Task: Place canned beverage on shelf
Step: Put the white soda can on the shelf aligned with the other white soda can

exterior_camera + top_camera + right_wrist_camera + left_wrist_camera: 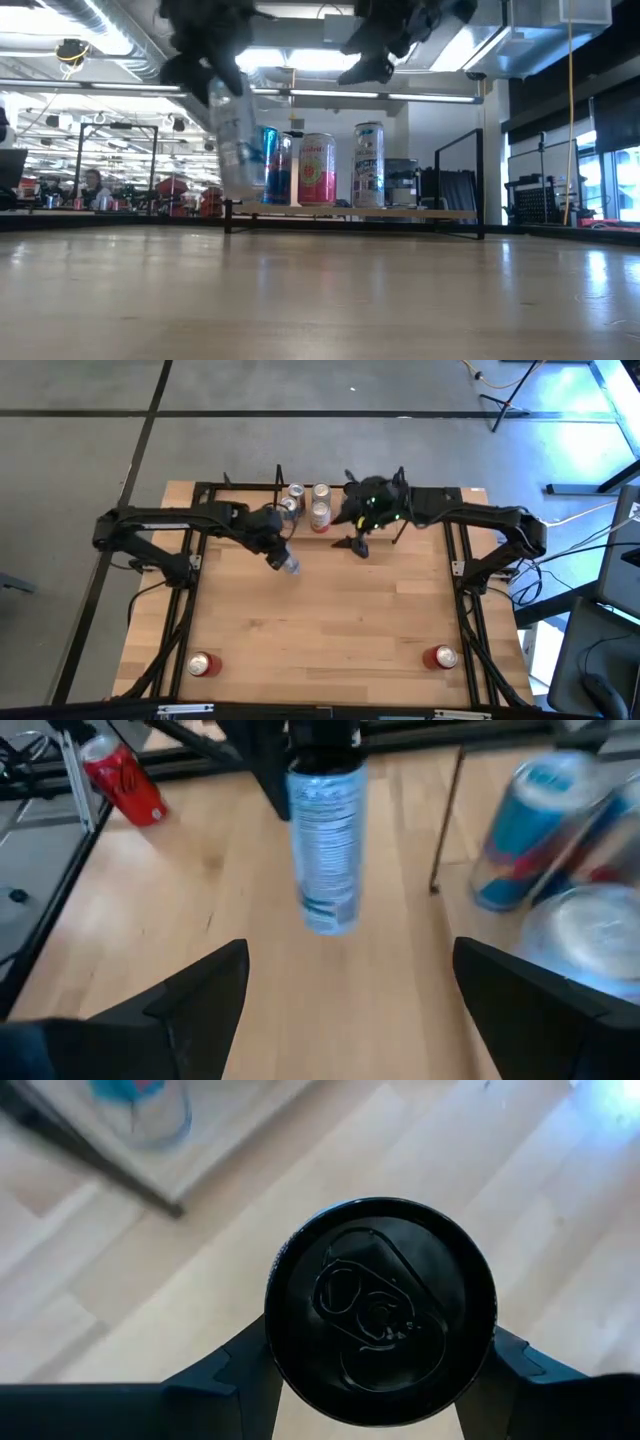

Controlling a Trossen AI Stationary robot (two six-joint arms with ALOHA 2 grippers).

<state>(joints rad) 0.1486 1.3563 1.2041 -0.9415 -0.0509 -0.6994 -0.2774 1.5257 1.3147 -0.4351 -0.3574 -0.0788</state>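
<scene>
Left gripper (280, 553) holds a slim silver-blue can (327, 845) by its top end, fingers (225, 1370) clamped on either side of the lid, can hanging clear of the tabletop (330, 620) with a slight tilt; top grip looks chosen so the can can be lowered upright among the others without the fingers hitting them. Carried can is just in front of the shelf (400, 213), near its left end, not yet over the board; judged mid-transfer, placing not done. Several cans already stand on the shelf, among them a blue one (272, 165), a pink-red one (317, 170), a silver one (368, 165); grouped toward the left half, so free board seems to be on the right side. Left arm reaches from the left tabletop edge inward, forearm low and roughly level, wrist turned down over the can. Right gripper (357, 543) hovers in front of the shelf's right part, fingers (200, 995) spread wide and empty, facing the carried can; right arm stretched in from the right side, moving. 2 red cans stand upright at the near corners, left (203, 664) and right (440, 657), well apart from both arms; likely next in line.
</scene>
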